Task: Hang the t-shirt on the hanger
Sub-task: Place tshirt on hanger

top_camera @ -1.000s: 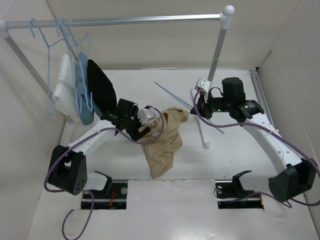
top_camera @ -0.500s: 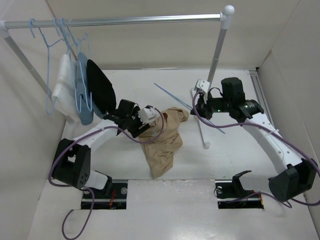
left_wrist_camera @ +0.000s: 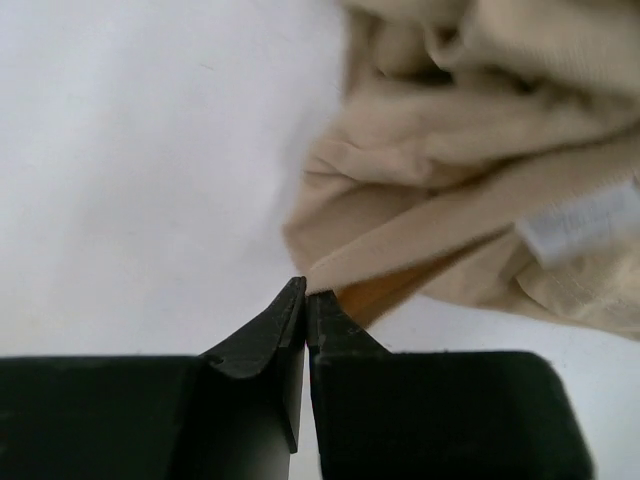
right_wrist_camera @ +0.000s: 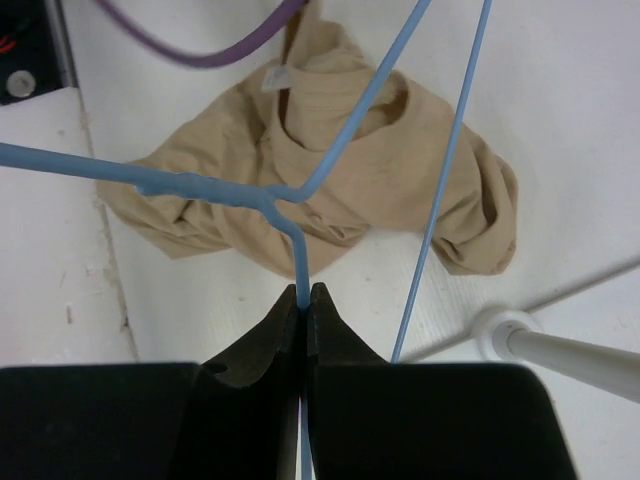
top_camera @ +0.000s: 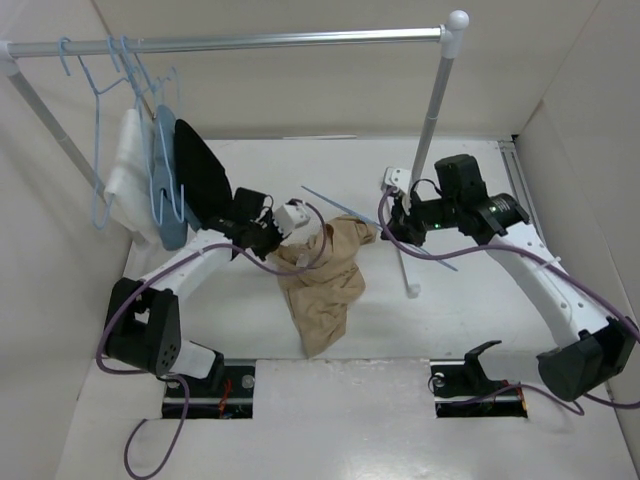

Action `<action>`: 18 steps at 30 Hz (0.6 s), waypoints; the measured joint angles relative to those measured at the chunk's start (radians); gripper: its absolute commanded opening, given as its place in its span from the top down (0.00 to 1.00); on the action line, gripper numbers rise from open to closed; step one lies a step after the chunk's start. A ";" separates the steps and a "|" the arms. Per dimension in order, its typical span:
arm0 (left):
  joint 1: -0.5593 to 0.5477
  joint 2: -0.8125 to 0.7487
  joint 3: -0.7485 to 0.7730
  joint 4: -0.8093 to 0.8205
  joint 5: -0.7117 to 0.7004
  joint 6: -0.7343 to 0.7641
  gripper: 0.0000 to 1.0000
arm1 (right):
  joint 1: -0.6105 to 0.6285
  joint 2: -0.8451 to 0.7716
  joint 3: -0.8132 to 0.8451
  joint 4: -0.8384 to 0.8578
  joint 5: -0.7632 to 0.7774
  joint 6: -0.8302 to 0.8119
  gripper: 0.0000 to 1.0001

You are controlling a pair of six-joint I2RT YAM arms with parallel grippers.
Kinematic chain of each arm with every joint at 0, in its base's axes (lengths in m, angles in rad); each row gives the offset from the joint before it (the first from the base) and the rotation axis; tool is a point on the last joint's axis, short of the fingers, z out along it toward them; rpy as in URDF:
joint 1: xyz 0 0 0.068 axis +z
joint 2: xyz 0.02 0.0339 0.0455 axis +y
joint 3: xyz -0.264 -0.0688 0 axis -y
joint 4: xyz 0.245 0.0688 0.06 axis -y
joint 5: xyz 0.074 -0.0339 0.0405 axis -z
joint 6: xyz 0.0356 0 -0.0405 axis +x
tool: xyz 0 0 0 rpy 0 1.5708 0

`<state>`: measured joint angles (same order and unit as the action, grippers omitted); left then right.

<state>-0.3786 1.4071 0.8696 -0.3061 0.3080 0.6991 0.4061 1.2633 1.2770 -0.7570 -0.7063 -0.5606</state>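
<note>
The left gripper (left_wrist_camera: 305,297) is pinched shut on an edge of the t-shirt (left_wrist_camera: 450,200), which is bunched on the table (left_wrist_camera: 120,150). The right gripper (right_wrist_camera: 303,295) is clamped on the wire of the hanger (right_wrist_camera: 220,190), near the garment.

Left black two-finger tool (left_wrist_camera: 305,298) reached toward 2 o'clock, pinching tan cotton t-shirt (left_wrist_camera: 450,150); right black tool (right_wrist_camera: 302,292) pointed toward 9 o'clock, clamping thin light-blue wire hanger (right_wrist_camera: 200,190).

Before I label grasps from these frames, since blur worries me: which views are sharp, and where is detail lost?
Top external: evenly lit, sharp, soft shadows. Left wrist: the t-shirt looks slightly soft, the table washes to plain white. Right wrist: the hanger and fabric folds are crisp; the black right gripper shows little surface detail.
</note>
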 measured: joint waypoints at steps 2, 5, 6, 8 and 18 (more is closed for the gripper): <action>0.027 0.000 0.069 -0.026 0.018 -0.027 1.00 | 0.017 0.000 0.030 -0.049 -0.005 -0.010 1.00; 0.061 0.000 0.166 -0.039 0.040 -0.071 1.00 | 0.028 -0.005 0.071 -0.118 -0.016 -0.021 1.00; 0.068 -0.002 0.185 -0.039 0.046 -0.085 1.00 | 0.027 -0.009 0.077 -0.138 -0.017 -0.023 1.00; 0.073 -0.002 0.211 -0.042 0.058 -0.121 1.00 | 0.027 -0.021 0.084 -0.179 -0.018 -0.026 1.00; 0.072 0.006 0.217 -0.076 0.068 -0.217 1.00 | 0.042 -0.087 0.084 -0.302 -0.059 -0.027 1.00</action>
<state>-0.3065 1.4128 1.0866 -0.3820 0.3763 0.4816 0.4477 1.1767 1.3605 -1.0588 -0.7654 -0.5873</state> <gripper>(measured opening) 0.010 0.051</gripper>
